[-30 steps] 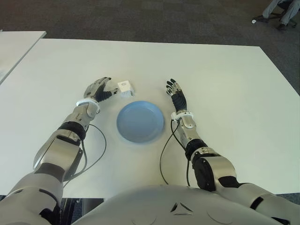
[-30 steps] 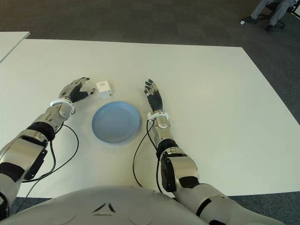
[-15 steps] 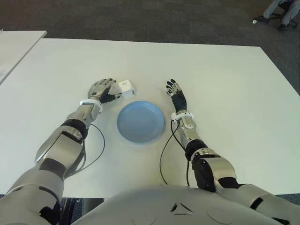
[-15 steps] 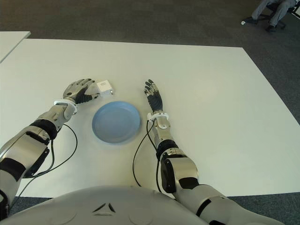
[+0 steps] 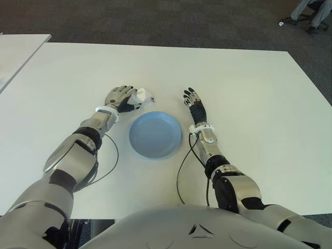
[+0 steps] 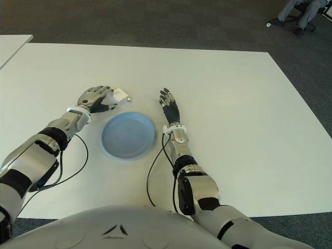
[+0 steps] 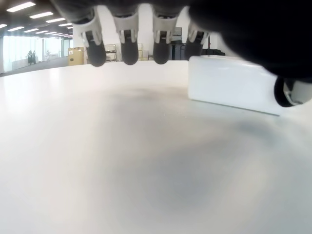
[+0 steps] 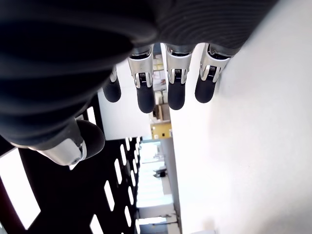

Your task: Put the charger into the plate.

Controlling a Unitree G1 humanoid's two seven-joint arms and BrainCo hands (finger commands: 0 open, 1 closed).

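Charger [image 5: 142,95] on table, touching thumb of open, empty left robot hand [image 5: 121,97].

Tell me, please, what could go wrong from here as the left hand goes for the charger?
The left hand only reaches the charger at one side, with its fingers uncurled, so it may push the block away instead of gripping it. A loose hold could also drop it short of the plate.

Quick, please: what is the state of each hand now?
Left hand: open, fingers beside the charger, not yet gripping it.
Right hand: open, holding nothing, right of the plate.
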